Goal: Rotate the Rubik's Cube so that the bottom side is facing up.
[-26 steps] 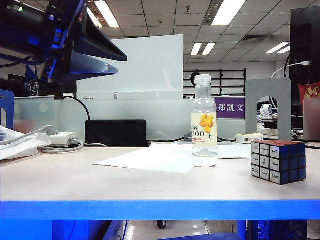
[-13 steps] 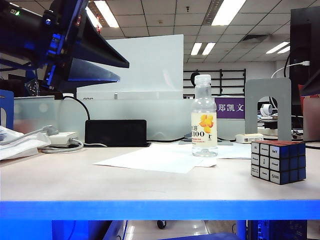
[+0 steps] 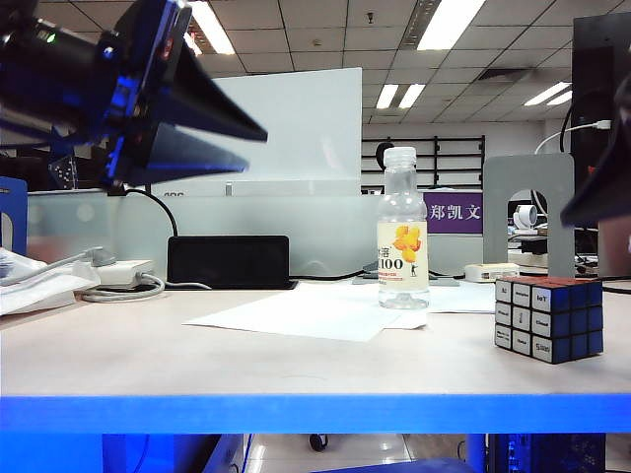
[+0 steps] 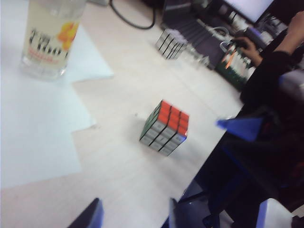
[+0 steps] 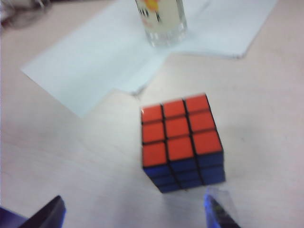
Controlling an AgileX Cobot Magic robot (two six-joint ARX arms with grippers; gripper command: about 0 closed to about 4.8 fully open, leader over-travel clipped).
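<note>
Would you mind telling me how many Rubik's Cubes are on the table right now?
2. One Rubik's Cube sits on the table's right side, red face up, right of the bottle. Another shows farther off.

Bright, even light falls from the ceiling light panels (image 3: 449,22), which burn out to pure white in the exterior view. The left gripper (image 3: 232,138) there is a dark, motion-smeared silhouette with a blue fringe. Both wrist views are soft; the Rubik's Cube (image 5: 181,141) is slightly blurred, and the white paper (image 4: 33,128) washes out pale with glare. Shadows on the table are faint.
</note>
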